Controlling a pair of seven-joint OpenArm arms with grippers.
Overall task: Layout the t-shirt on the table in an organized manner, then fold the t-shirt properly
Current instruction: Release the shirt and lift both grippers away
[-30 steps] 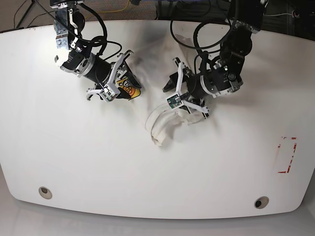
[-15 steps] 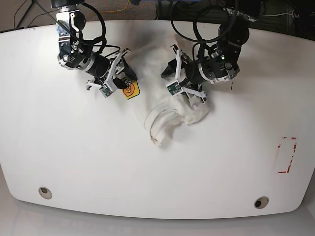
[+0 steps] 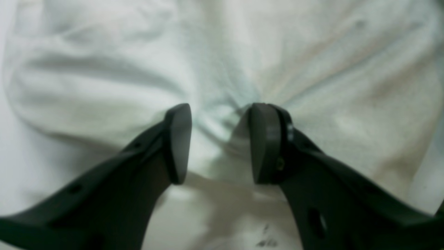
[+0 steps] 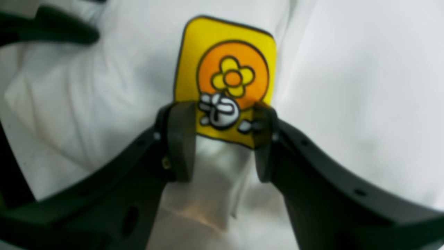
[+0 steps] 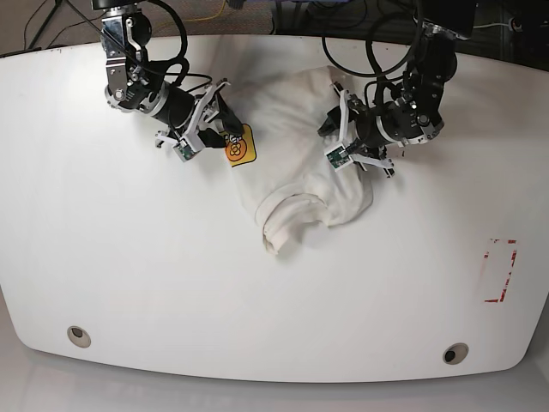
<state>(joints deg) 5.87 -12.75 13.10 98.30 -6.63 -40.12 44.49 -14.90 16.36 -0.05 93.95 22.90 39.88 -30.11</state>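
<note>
T-shirt (image 5: 296, 163): bunched white cloth lying on the desk (image 5: 129, 257), in the upper middle of the base view, strung between the two arms, with a rolled fold sagging toward the lower centre.

Badge (image 5: 238, 148): yellow-orange patch with a flower print, sitting at the shirt's left edge in the base view, right at the tip of the right gripper.

Right gripper (image 4: 222, 146): upper left of the base view, and it's got cloth! The wrist view shows both dark fingers (image 4: 178, 142) clamped on a pinch of fabric at the badge's lower edge, and the badge rises just above the fingertips.

Left gripper (image 3: 216, 142): upper right of the base view, down on the shirt's right side. A ridge of white fabric puckers up between the fingers and creases fan out from it, so it's gripping the shirt too.

Red tape rectangle (image 5: 500, 270): far right of the desk, well apart from the shirt.
</note>
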